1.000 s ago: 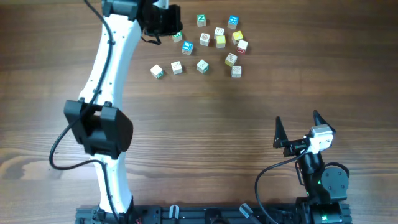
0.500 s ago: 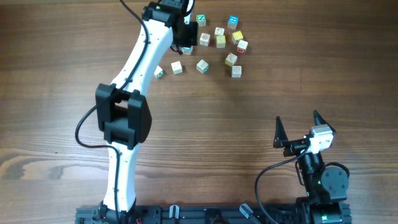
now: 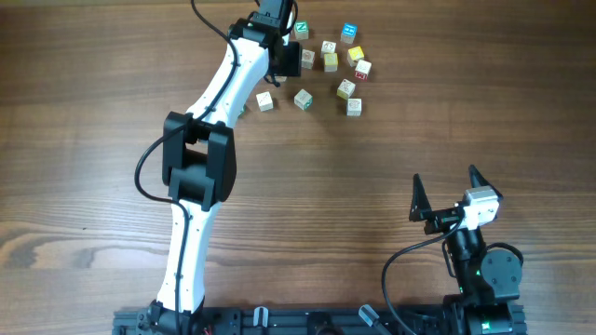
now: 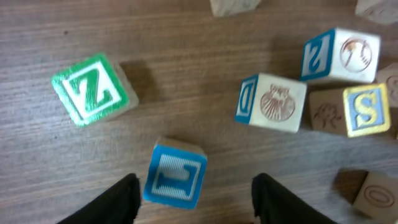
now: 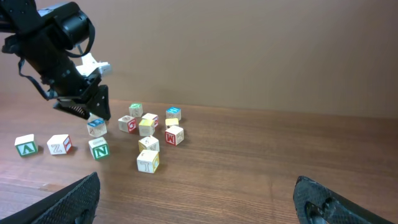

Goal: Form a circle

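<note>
Hovering L gripper (image 4: 196, 202), jaws open, astride blue block (image 4: 175, 175), no contact; R gripper (image 3: 445, 179) open, idle; blocks (image 3: 330, 61) prob. light, rigid, smooth-faced, so pinch opposite flat sides.

Robot lab setup: white arm (image 3: 220, 93) and black arm (image 3: 481, 265) mounted at a wood-grain tabletop (image 3: 372, 177) edge, plain beige wall (image 5: 261, 50), letter blocks (image 3: 330, 61).

A: Where do the blocks (image 3: 330, 61) sit?
B: Far side of the table (image 3: 93, 140), right of centre, bunched. Three more lie in a row at the bunch's near left. My left gripper (image 3: 284, 60) hangs at the bunch's left edge, one block (image 4: 176, 173) between its fingers.
A: And your right gripper (image 3: 445, 181)?
B: Near right, well apart from them.
</note>
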